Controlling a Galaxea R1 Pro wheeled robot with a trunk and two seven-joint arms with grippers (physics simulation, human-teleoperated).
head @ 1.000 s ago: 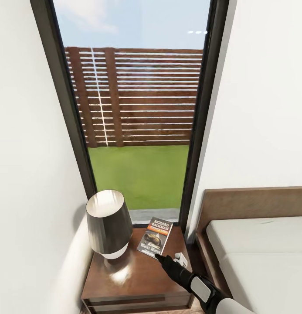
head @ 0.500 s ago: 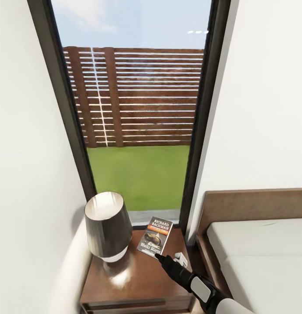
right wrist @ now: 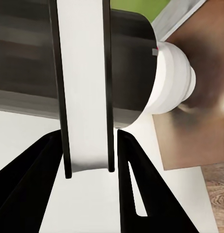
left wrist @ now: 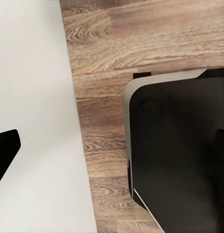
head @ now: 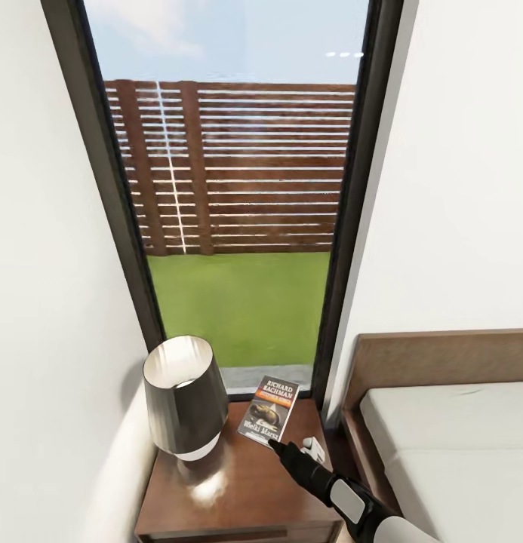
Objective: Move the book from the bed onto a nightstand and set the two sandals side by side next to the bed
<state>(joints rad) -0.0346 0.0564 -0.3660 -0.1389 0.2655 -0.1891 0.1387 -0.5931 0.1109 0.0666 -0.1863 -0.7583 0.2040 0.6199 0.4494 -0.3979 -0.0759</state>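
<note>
Grey-orange book [head: 269,408] flat on nightstand [head: 238,490] beside lamp [head: 184,397]; right tool [head: 277,445] clenched on book edge.

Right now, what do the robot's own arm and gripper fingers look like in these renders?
In the head view the right arm has a black tapered forearm, a light-grey panel on its wrist segment and a white shell nearer the body. The right gripper shows two flat matte-black wedge-shaped fingers, one with a narrow slot. No cables or markings are visible.
</note>
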